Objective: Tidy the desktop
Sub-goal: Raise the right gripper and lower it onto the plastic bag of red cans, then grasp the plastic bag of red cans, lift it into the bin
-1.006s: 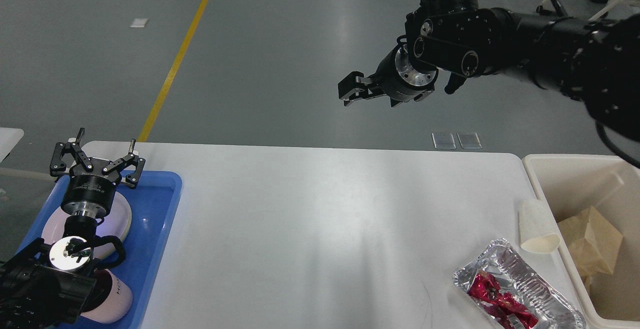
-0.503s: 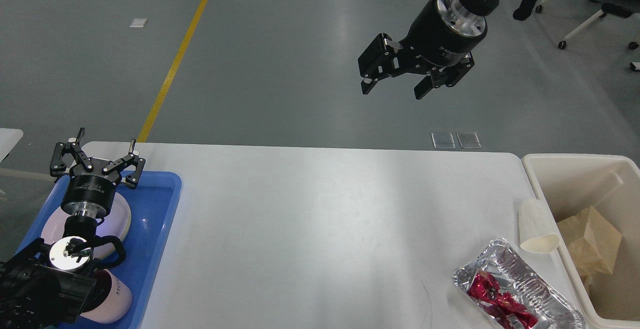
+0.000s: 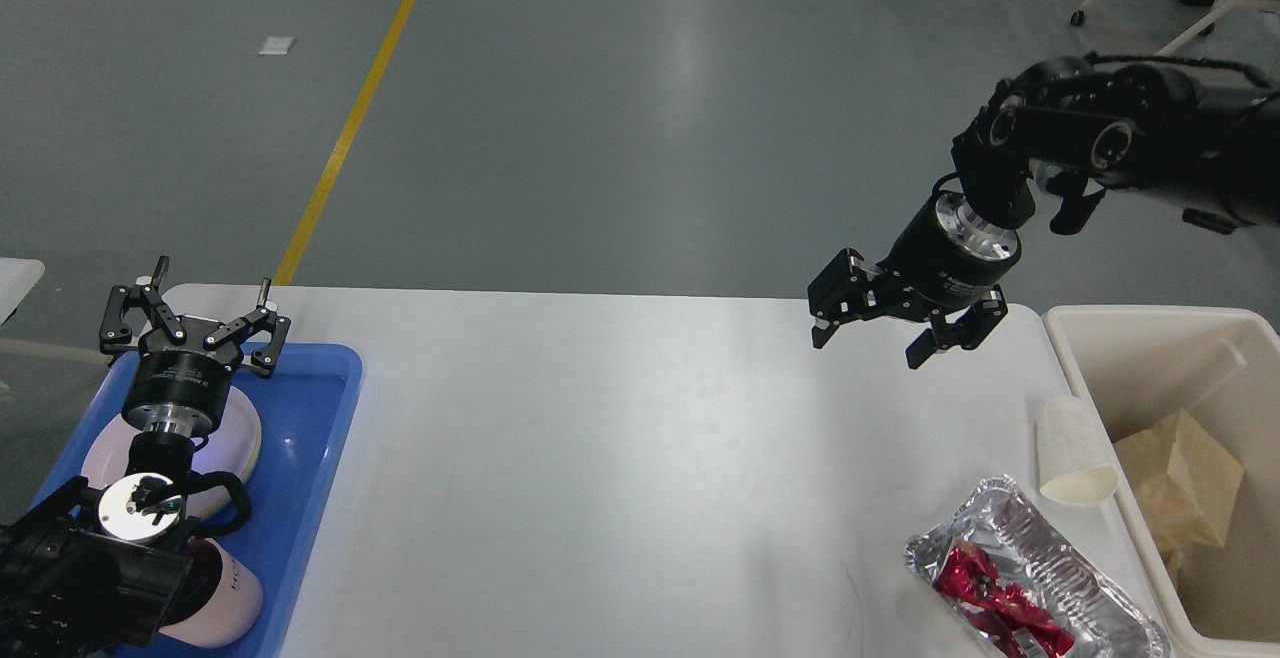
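Note:
The white desktop (image 3: pixel 620 458) fills the lower view. At its right end a white paper cup (image 3: pixel 1072 453) lies on its side. Just in front of it sits a crumpled foil tray (image 3: pixel 1060 563) with a red wrapper (image 3: pixel 995 598) inside. My right gripper (image 3: pixel 868 340) hangs open and empty above the desktop's far right, up and left of the cup. My left gripper (image 3: pixel 195 310) is open and empty above the far end of the blue tray (image 3: pixel 310 458) at the left.
The blue tray holds a white plate (image 3: pixel 235 443) and a pink-white cup (image 3: pixel 225 598), partly hidden by my left arm. A cream bin (image 3: pixel 1110 338) with brown paper (image 3: pixel 1185 483) stands past the desktop's right edge. Grey floor lies beyond.
My right gripper has come down and to the right, from high over the floor to well above the desktop's far right. Its fingers now show spread. The left arm has not moved.

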Robot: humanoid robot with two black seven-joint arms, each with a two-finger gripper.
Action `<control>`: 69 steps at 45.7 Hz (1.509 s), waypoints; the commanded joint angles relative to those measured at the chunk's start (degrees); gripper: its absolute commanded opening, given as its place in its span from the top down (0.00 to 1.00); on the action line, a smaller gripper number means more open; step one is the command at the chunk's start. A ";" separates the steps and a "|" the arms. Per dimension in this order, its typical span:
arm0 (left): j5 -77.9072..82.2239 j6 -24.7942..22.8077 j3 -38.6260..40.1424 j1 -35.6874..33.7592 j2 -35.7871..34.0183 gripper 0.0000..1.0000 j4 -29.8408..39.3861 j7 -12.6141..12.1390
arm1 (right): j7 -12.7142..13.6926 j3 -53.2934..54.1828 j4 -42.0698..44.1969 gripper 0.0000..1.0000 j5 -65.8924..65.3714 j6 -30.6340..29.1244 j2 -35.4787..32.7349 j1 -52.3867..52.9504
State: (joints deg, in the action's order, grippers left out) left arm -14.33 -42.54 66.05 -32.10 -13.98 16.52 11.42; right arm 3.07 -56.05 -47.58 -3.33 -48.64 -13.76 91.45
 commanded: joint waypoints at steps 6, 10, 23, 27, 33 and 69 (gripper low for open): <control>0.00 0.00 0.04 0.02 0.00 0.04 0.00 0.01 | 0.00 0.06 5.30 0.00 -0.01 4.69 -1.18 -11.11; 0.00 0.00 0.04 0.02 0.00 0.04 0.00 0.01 | 0.00 -0.02 7.06 0.00 -0.01 5.66 -1.18 -14.28; 0.00 0.00 -0.04 0.02 0.00 0.04 0.00 0.01 | -0.08 0.06 9.78 0.00 -0.01 5.93 -1.09 -18.94; 0.00 0.00 -0.04 -0.06 0.00 0.04 0.00 0.09 | -0.08 0.15 10.92 0.00 -0.01 7.06 -1.09 -20.96; 0.00 0.00 -0.04 0.02 0.00 0.04 0.00 0.09 | -0.08 0.15 11.45 0.00 -0.01 13.04 -1.09 -24.74; 0.00 0.00 0.05 0.02 0.00 0.04 0.00 0.01 | 0.09 -0.99 10.66 1.00 0.25 15.77 -1.09 -24.31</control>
State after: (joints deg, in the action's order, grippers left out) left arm -14.33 -42.54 66.10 -32.09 -13.98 16.52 11.42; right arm 3.18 -57.10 -36.86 -3.17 -32.84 -14.83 65.76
